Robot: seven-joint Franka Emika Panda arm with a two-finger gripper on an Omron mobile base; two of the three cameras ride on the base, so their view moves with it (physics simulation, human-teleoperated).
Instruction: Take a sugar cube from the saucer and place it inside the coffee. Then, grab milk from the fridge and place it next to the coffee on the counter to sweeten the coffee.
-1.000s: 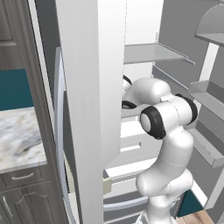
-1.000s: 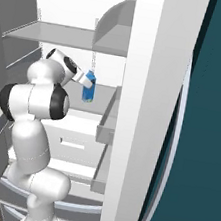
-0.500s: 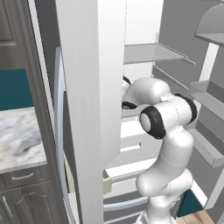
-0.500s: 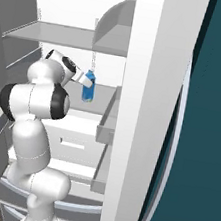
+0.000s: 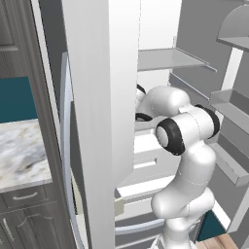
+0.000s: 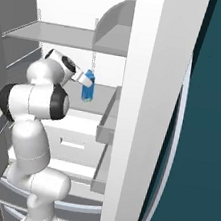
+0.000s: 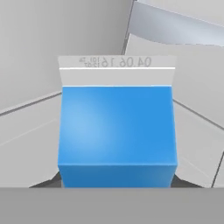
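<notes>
The milk (image 6: 87,92), a small bright blue carton with a paler top, stands on a pale shelf inside the open fridge (image 6: 67,42). My gripper (image 6: 86,80) reaches in from the left and sits around the carton's upper part. In the hand view the milk (image 7: 117,127) sits close between the two dark fingertips (image 7: 47,182), which hug its left and right sides. The arm bends into the fridge (image 5: 165,58) behind its door edge. The counter (image 5: 19,155) lies to the left. Saucer and coffee are out of view.
The white fridge door (image 5: 92,97) stands close on the arm's left, the other door (image 6: 147,113) on its right, with grey door bins (image 6: 107,127). A shelf (image 6: 113,44) hangs just above the carton. Dark cabinets (image 5: 24,214) sit under the counter.
</notes>
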